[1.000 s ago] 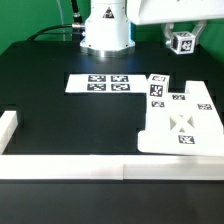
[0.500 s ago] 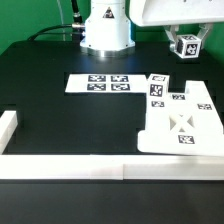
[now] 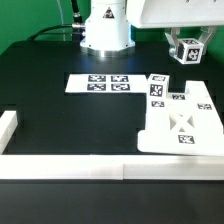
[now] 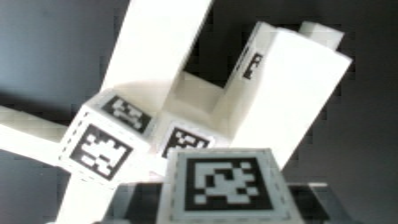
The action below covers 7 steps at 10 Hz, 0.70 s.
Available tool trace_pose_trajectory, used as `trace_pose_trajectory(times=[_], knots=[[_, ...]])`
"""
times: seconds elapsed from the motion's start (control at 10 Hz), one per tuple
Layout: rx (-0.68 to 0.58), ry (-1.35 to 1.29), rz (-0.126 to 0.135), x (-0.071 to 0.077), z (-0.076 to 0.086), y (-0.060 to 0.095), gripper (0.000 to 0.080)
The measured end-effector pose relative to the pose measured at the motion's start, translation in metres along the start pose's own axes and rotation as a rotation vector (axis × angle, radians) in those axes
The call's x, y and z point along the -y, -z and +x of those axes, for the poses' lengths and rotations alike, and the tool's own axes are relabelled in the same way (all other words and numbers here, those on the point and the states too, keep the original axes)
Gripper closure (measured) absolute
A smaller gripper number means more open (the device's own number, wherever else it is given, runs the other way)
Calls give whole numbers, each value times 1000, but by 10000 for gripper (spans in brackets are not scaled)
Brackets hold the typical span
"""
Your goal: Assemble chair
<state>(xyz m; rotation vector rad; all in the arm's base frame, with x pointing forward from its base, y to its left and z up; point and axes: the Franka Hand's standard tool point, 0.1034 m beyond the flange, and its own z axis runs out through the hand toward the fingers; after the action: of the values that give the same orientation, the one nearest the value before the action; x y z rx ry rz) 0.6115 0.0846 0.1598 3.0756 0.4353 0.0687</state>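
- on the exterior view's left i see the marker board (image 3: 100, 83) lying flat on the black table (image 3: 60, 125).
- right of it, the chair frame (image 3: 180, 120) lies flat.
- far right, my gripper (image 3: 186, 44) is clamped on a small tagged cube, lifted above the table.

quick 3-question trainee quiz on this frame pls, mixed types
1. True or false: the gripper is shut on a small tagged chair part lifted clear of the table.
2. Where does the large cross-braced chair frame lie? A) at the exterior view's left, B) at the exterior view's right against the white rail, C) on top of the marker board.
3. Fill in: the flat sheet of tags in front of the robot base is the ____ board.

Key
1. True
2. B
3. marker
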Motion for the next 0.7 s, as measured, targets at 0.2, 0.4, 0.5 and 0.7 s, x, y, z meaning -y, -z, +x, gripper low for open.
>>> trace_pose_trajectory(times=[0.2, 0.4, 0.5, 0.7], knots=[[1, -3, -1, -1, 0, -1, 528], [2, -5, -3, -3, 0, -2, 528], [-1, -8, -11, -8, 6, -5, 528], [-11, -52, -32, -7, 26, -13, 528]])
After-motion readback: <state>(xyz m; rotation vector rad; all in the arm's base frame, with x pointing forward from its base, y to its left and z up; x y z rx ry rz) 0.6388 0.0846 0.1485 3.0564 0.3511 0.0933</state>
